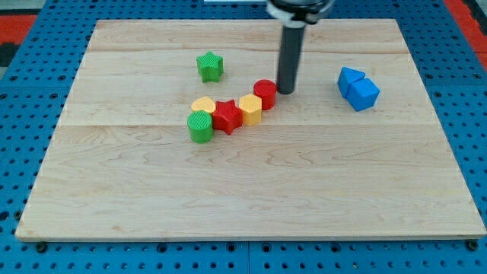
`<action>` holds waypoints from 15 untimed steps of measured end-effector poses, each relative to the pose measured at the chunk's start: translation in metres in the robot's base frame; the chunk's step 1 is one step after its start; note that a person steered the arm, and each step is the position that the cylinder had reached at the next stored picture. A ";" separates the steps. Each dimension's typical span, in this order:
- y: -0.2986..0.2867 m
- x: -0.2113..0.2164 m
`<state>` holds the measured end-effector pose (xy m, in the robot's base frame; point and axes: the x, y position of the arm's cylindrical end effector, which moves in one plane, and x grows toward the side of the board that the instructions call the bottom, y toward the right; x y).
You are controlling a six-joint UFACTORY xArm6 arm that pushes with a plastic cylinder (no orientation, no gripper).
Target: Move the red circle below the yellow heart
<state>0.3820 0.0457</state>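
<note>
So the rod's tip [286, 91] sits touching the red circle [264, 93] on the side facing the tabletop's right edge, probably to shove it. No end effector to clench here. The yellow heart [203, 106] lies beyond, toward the left edge.

We see a red circle [265, 93], yellow heart [203, 106], red star [227, 116], yellow hexagon [250, 109], ribbed green cylinder [201, 127], green star [210, 66], two blue blocks [358, 88], pale wood-grain table [251, 190], our dark rod [289, 59].
</note>
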 end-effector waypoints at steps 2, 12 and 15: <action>-0.072 -0.015; -0.131 0.060; -0.200 -0.007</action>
<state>0.3753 -0.1544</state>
